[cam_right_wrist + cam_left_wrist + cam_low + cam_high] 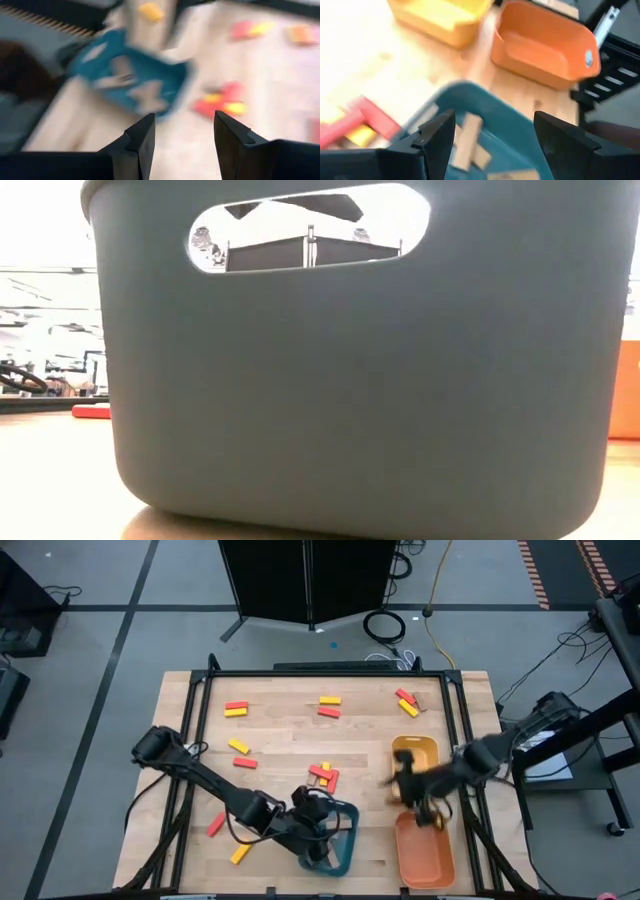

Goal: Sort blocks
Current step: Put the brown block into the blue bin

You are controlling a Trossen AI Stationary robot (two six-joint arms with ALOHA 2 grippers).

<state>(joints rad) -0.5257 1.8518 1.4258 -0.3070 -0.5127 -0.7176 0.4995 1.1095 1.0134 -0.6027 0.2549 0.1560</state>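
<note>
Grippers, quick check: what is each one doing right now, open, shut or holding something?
Left gripper: open, empty, over the blue tray with tan blocks inside.
Right gripper: open, empty, above the table.

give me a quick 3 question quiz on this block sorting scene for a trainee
1. True or false: the left gripper hangs over the blue tray with its fingers apart.
2. Which colour of block lies inside the blue tray: A red, B yellow, C tan?
3. Which tray sits closest to the right gripper in the high view?

Key:
1. True.
2. C, tan blocks.
3. The yellow tray; the orange tray lies just beside it.
</note>
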